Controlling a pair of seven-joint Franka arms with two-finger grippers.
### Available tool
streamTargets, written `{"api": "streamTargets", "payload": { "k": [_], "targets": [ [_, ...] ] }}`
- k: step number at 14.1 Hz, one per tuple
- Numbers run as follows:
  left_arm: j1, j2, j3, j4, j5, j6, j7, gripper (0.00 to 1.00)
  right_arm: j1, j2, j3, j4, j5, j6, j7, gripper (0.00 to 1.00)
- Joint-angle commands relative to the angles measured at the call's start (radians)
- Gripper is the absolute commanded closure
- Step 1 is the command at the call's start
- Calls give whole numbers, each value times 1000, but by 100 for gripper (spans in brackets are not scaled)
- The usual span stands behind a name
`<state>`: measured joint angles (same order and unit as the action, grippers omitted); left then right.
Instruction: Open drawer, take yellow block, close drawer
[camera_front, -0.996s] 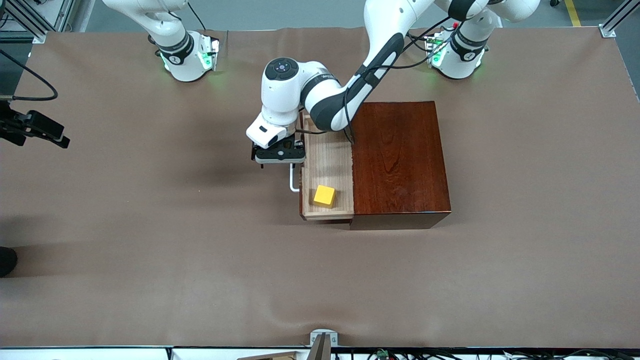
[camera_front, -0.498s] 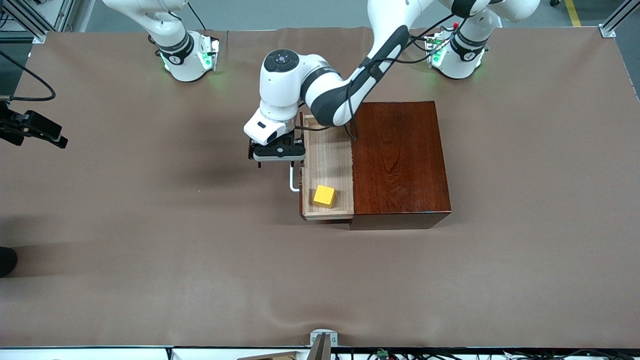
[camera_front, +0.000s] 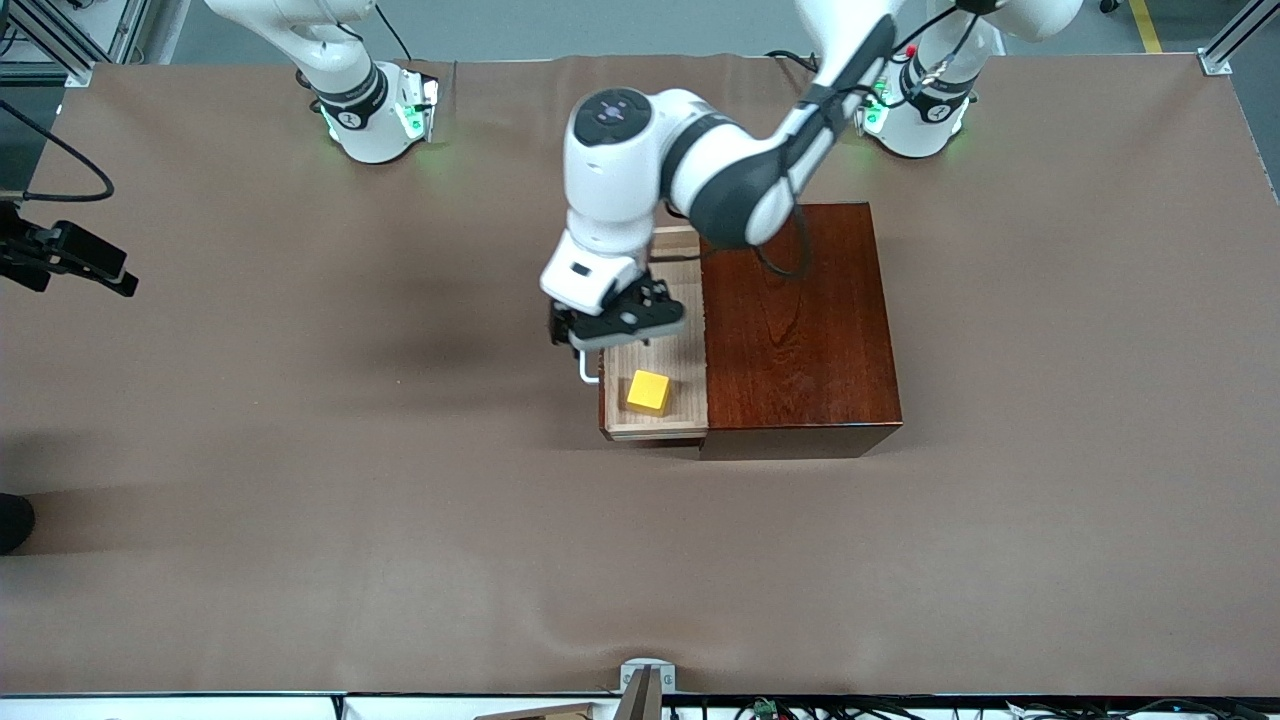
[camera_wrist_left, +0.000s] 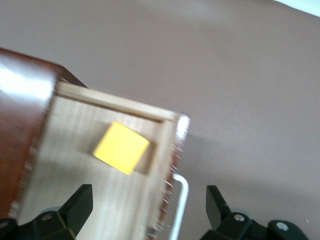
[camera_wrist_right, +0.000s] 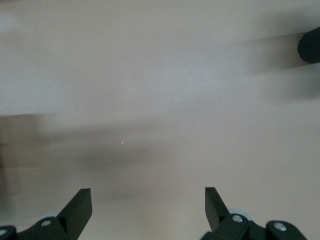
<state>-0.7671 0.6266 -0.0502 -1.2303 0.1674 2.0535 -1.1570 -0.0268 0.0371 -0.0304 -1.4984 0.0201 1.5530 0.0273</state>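
Your left gripper (camera_front: 618, 330) has shifted over the open drawer (camera_front: 655, 355), fingers spread, above yellow block (camera_front: 649, 391); right gripper (camera_wrist_right: 148, 207) waits, spread too.

One drawer (camera_front: 655, 400), one wooden box (camera_front: 800, 320), one yellow block (camera_front: 649, 391), two arms, one desk (camera_front: 300, 500).

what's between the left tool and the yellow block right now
Only bare drawer floor. In the front and left wrist views, the open left tool hovers over the drawer, short of the yellow block.
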Motion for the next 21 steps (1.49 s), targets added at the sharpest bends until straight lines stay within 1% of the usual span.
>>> {"api": "streamTargets", "payload": {
  "k": [1, 3, 5, 9, 12, 15, 16, 18, 20, 21],
  "targets": [
    [58, -45, -10, -35, -41, -71, 54, 0, -8, -6, 10, 7, -8, -10, -3, 0],
    [103, -68, -11, -52, -71, -108, 106, 0, -8, -6, 10, 7, -8, -5, -3, 0],
    [141, -82, -11, -58, -77, -111, 126, 0, -8, -6, 12, 7, -8, -7, -3, 0],
    [184, -106, -11, -84, -80, -148, 154, 0, 8, -5, 12, 6, -5, -7, -1, 0],
    [225, -159, -13, -139, -81, -154, 210, 0, 50, -3, 14, 6, 1, -5, 0, 0],
    [297, -232, -13, -205, -133, -173, 316, 0, 88, 0, 12, 4, 4, -7, 6, 0],
    [323, -255, -13, -218, -149, -199, 365, 0, 100, 0, 14, 4, 6, -5, 52, 0],
    [374, -280, -13, -224, -160, -252, 446, 0, 152, 3, 14, 4, 6, -5, 220, 0],
    [408, -298, -13, -236, -160, -283, 476, 0, 218, 10, 14, 6, 6, -1, 386, 0],
    [425, -315, -11, -259, -160, -283, 491, 0, 258, 18, 14, 7, 6, 2, 499, 0]
  ]
}}
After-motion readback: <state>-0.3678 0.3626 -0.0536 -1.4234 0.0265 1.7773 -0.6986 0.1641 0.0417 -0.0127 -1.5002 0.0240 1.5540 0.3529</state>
